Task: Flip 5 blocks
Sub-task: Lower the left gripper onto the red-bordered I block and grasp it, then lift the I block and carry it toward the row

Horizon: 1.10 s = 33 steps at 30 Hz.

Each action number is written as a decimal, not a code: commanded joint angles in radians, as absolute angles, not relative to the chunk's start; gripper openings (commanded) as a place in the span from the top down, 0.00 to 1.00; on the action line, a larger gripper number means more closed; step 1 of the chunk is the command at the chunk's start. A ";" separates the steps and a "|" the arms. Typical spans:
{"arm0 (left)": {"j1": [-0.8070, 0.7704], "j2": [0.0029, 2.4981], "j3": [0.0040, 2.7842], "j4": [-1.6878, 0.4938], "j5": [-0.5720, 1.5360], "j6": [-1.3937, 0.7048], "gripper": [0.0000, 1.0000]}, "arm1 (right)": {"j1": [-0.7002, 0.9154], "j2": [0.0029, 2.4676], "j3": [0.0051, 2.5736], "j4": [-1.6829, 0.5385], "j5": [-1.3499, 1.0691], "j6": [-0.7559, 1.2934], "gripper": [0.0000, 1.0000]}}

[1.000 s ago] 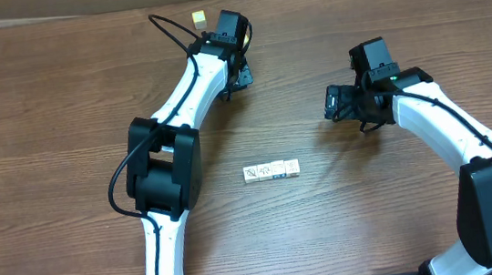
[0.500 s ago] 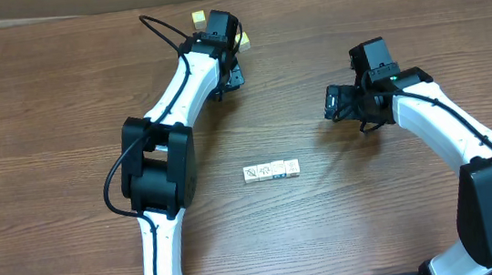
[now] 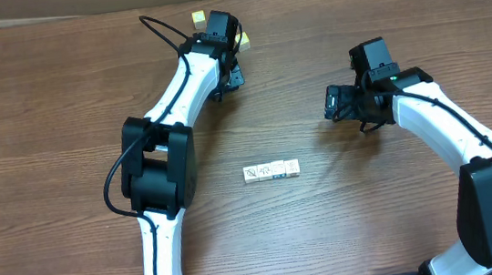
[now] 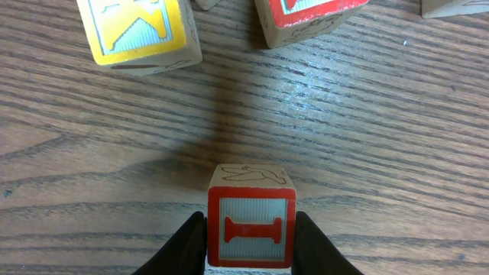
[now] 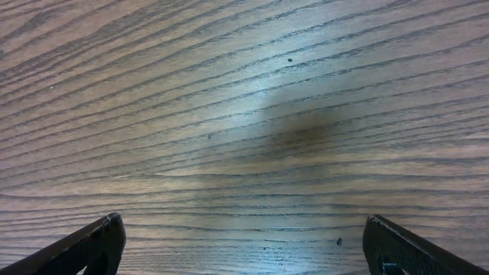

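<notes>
the red-bordered block (image 4: 251,218), its red "i" face toward the wrist camera, stands between the left gripper (image 4: 250,243) fingers. just beyond that block lie a yellow-faced cube (image 4: 137,30) and a red cube (image 4: 306,15). the row of pale blocks (image 3: 270,170) lies well apart from it, as does the right gripper (image 5: 244,248), jaws spread wide over the table (image 5: 244,114).

We see bright, even overhead light, a pale glare patch on the worktop (image 5: 275,84) beside a soft shadow, with grain sharp close up

Grainy, faintly glossy wood table (image 5: 244,92); pale wooden block (image 4: 251,225) with ribbed, matt red-printed face
</notes>
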<state>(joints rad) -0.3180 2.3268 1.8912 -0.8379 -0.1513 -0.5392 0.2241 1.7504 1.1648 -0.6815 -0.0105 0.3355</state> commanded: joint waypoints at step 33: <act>-0.315 1.803 1.915 -1.287 -0.051 -0.446 0.88 | 0.225 1.744 1.179 -0.679 -0.001 0.328 0.00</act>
<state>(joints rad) -0.3180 1.8900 1.8950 -1.2484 -0.0849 -0.4637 0.2241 1.7504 1.1648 -0.6823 -0.0101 0.3359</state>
